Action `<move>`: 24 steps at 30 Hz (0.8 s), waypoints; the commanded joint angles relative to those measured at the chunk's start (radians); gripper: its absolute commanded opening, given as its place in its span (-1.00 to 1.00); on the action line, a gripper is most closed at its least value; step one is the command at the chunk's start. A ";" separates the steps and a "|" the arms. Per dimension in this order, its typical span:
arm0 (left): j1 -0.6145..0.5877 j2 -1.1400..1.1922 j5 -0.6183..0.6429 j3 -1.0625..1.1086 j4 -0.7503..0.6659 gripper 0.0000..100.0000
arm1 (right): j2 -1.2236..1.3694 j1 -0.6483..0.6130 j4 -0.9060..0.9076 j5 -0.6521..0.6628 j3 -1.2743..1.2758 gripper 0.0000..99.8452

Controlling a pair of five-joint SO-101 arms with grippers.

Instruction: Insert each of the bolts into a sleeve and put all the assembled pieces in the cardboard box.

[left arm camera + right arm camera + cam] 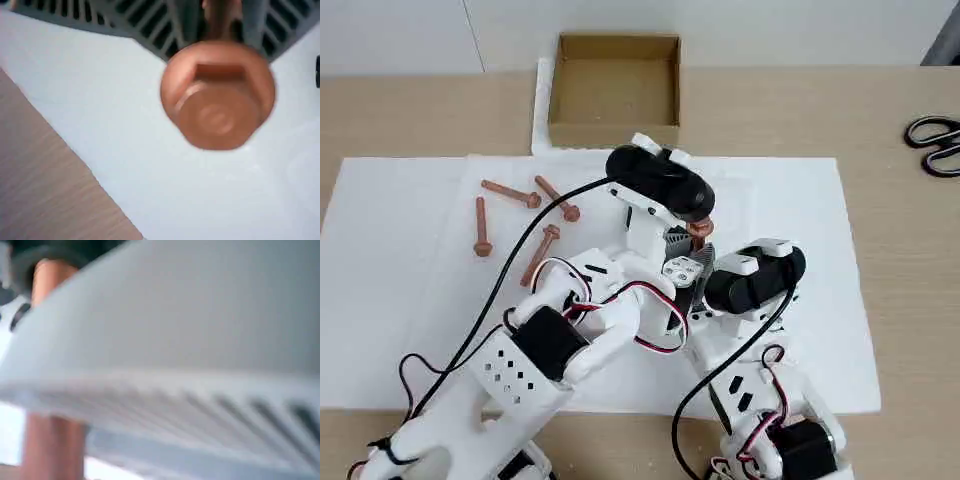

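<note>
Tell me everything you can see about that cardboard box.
The cardboard box is a shallow, square, open-topped tray of plain brown card with low upright walls. Nothing lies inside it. It stands level on the wooden table, just beyond the white sheet, with a white strip running along two of its sides.

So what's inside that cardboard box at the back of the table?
The cardboard box shows a bare brown floor with nothing lying on it. Its near wall hides a thin strip of floor along the front edge, so that strip cannot be checked.
</note>
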 commanded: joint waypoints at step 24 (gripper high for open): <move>0.005 -0.020 -0.046 -0.005 0.057 -0.99 | -0.012 -0.033 -0.099 0.097 -0.009 -0.99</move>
